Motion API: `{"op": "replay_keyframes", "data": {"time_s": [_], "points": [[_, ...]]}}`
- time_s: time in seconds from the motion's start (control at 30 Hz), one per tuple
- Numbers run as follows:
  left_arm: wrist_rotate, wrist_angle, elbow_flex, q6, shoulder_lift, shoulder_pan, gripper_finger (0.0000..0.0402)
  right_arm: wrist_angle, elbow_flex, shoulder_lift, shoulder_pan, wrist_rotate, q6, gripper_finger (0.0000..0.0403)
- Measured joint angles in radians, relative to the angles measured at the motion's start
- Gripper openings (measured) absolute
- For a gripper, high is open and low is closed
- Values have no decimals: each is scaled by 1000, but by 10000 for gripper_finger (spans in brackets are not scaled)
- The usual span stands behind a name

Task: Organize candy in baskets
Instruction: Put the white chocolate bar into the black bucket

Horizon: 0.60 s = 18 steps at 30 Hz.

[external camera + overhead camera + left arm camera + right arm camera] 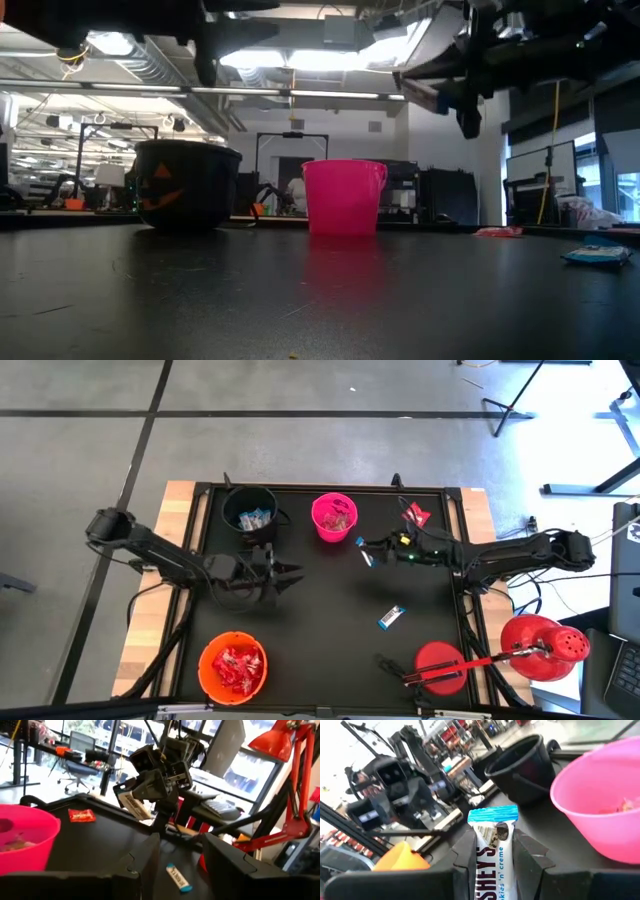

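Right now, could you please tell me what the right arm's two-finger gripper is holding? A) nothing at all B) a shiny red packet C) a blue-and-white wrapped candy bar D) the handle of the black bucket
C: in the right wrist view the right gripper is shut on an upright blue-and-white wrapped candy bar, near the pink plastic bucket, with a dark finger pressed against each side of the bar.

high: straight down, whole table | low: tabletop level, facing room | both share pink bucket [334, 517] [344, 197]
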State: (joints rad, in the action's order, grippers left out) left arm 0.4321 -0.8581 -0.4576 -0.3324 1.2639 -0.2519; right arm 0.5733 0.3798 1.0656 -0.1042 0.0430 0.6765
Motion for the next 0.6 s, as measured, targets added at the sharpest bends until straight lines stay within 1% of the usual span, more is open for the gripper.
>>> {"op": "replay_keyframes", "data": {"time_s": [0.13, 0.23, 0.33, 0.47, 0.6], "points": [[-4, -137, 0, 1, 94, 1, 141, 66, 0, 19, 30, 32, 0, 88], [-23, -191, 0, 1, 143, 3, 143, 123, 2, 45, 45, 43, -1, 88], [-73, -194, -18, -30, 182, 19, 156, 134, 29, 82, 49, 44, -3, 88], [-152, -179, -87, -63, 245, 41, 182, 131, 109, 166, 66, 40, -37, 88], [-164, -115, -156, -93, 303, 63, 199, 95, 223, 256, 97, 26, -119, 88]]}}
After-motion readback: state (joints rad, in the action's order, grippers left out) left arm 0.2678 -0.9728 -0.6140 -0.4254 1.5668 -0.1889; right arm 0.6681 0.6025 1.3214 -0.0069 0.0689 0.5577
